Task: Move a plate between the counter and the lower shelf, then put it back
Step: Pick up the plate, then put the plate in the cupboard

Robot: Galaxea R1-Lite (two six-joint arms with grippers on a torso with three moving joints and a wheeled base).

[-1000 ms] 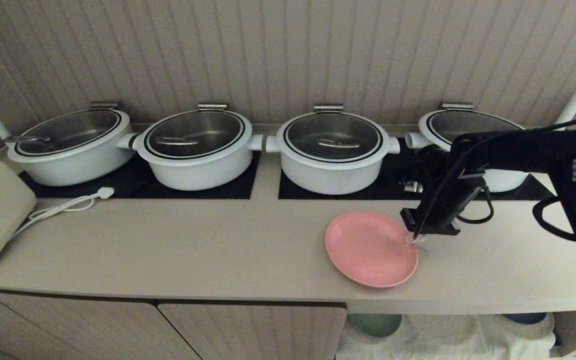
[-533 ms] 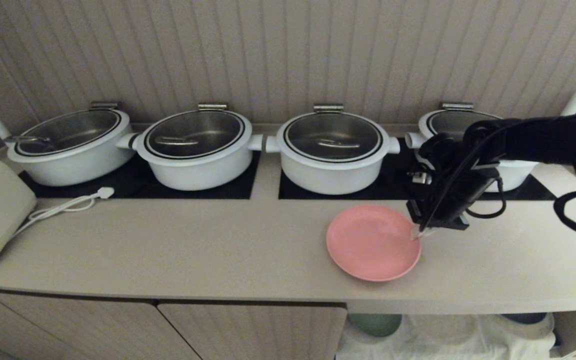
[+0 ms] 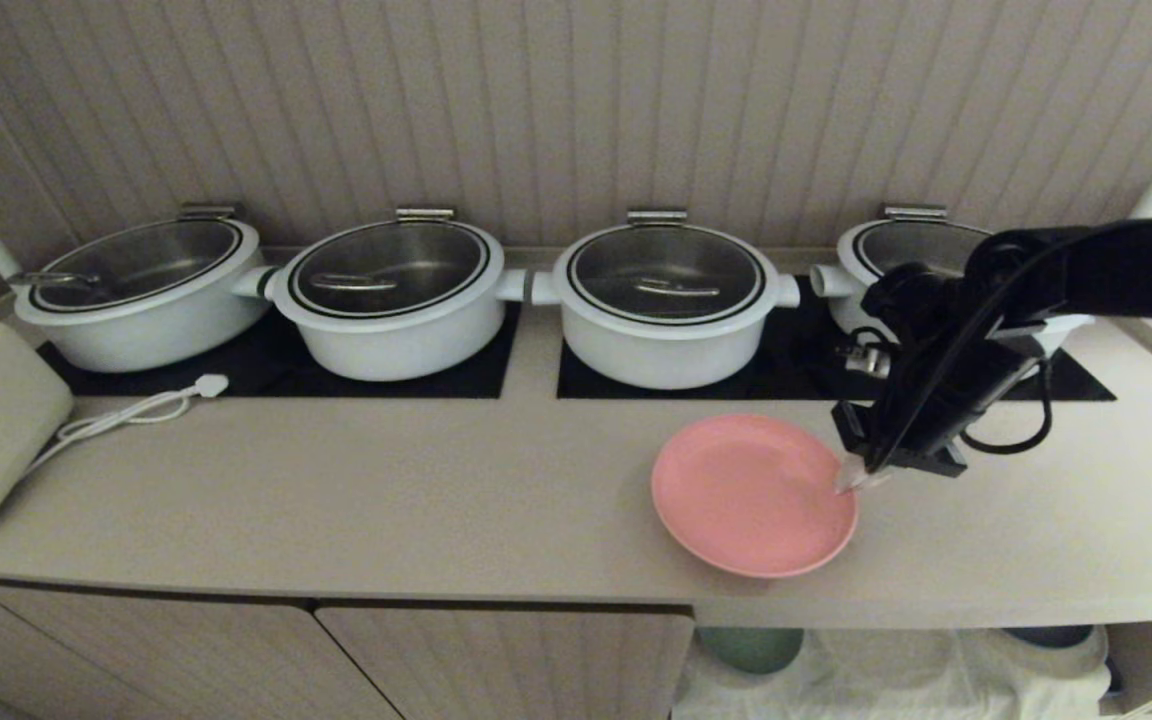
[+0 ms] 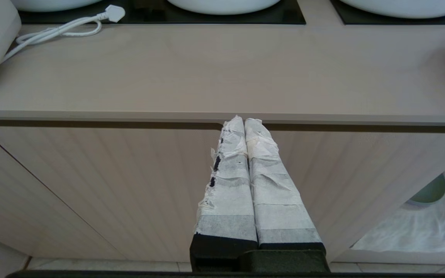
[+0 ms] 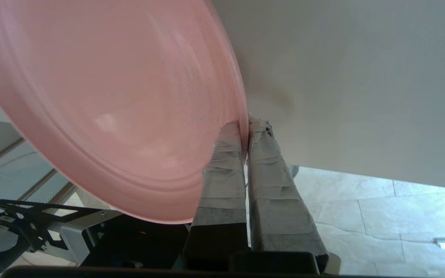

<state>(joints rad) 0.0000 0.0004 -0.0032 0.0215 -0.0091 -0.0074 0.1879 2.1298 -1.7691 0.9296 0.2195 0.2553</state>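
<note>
Just now the right claw [image 3: 858, 481] is pinched tight on the near right rim of the plate [image 3: 746, 490], its taped fingers [image 5: 222, 170] one on each side of the edge. Seen from the head, the salmon-pink plate hangs over the front part of the counter [image 3: 386, 490], in front of the third white pot [image 3: 664, 300]; from the right wrist it looks tilted, with floor showing under its low side. Under the counter's front edge the lower shelf [image 3: 936, 680] shows a white cloth and a green plate [image 3: 748, 648]. The left claw [image 4: 244, 122] is parked well above the height of the counter top, fingers pressed together on nothing.
</note>
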